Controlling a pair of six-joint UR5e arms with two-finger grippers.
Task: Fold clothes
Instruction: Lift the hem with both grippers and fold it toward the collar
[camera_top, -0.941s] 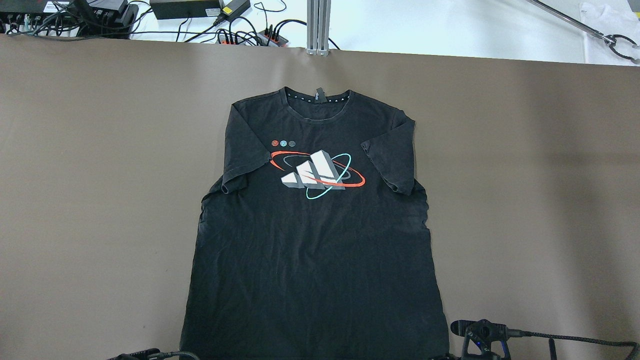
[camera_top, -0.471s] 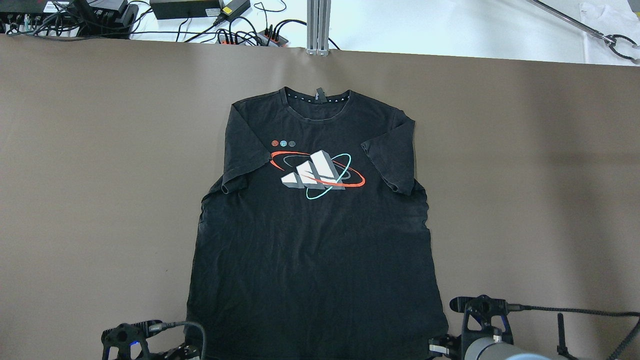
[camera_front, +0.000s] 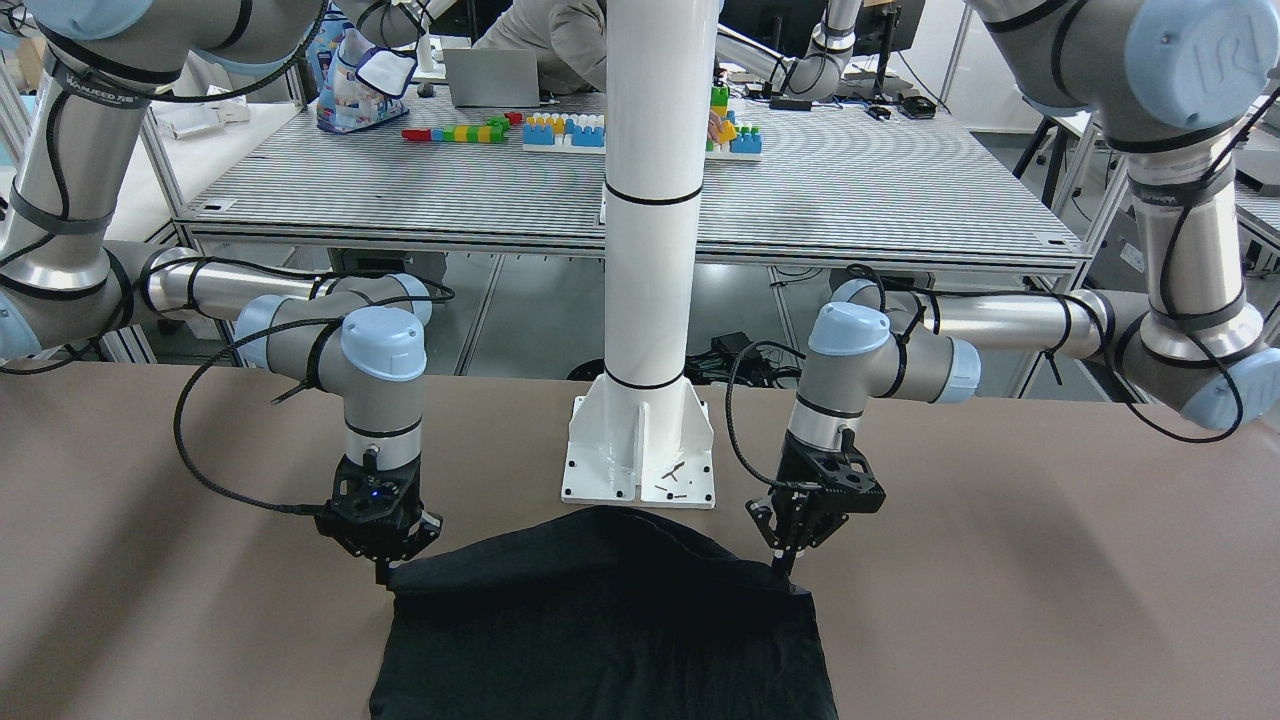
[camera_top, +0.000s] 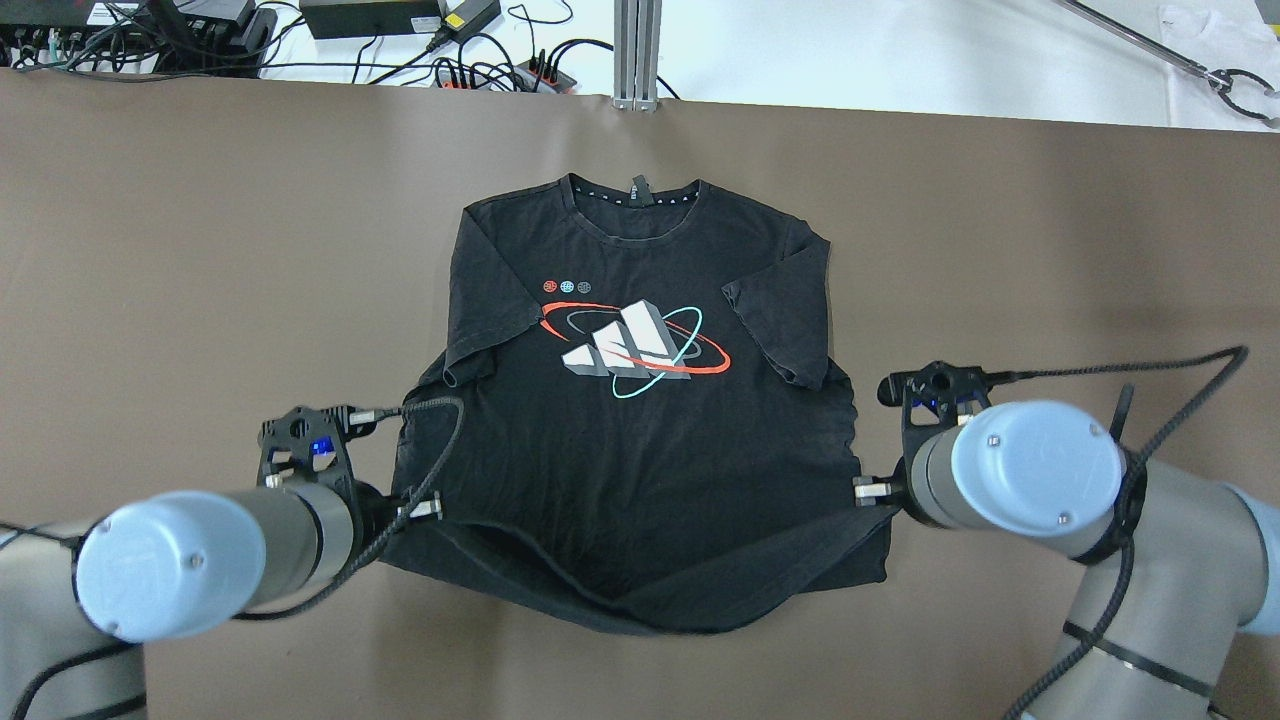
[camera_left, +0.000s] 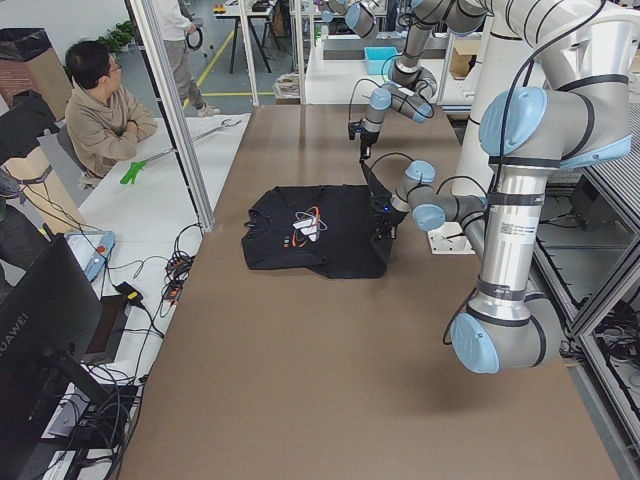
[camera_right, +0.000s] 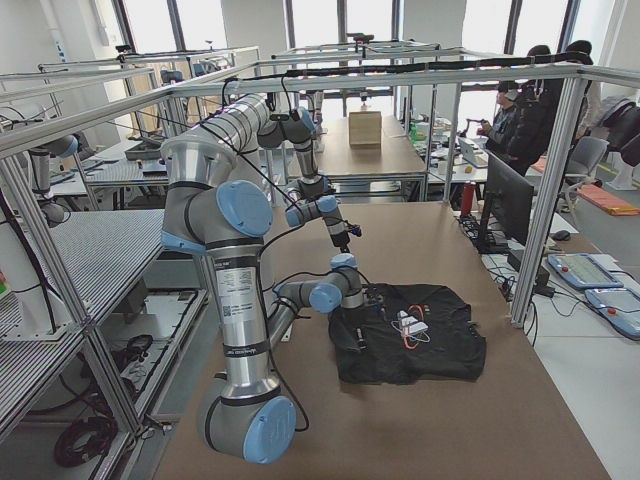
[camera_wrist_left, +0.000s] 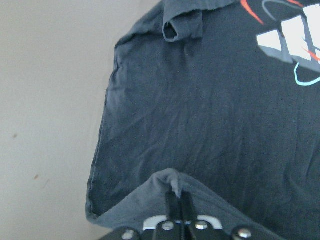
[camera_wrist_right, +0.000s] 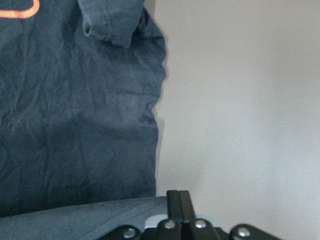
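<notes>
We see a black T-shirt (camera_top: 620, 440) print-up at the middle of the surface (camera_top: 200, 250), collar toward its far edge | left fingers (camera_wrist_left: 172, 205) closed, pinching one hem corner | right fingers (camera_wrist_right: 173, 202) closed, pinching the other | hem raised

Brown matte table top (camera_top: 200, 250) and its surroundings
A white round pillar (camera_front: 652, 200) stands on a bolted white base plate (camera_front: 640, 470); coloured toy blocks (camera_front: 565, 130) lie on the grey ribbed bench (camera_front: 900, 180) behind.

Overhead, front cams look down; sides far; wrist cams close; all share shirt (camera_top: 620, 460).
</notes>
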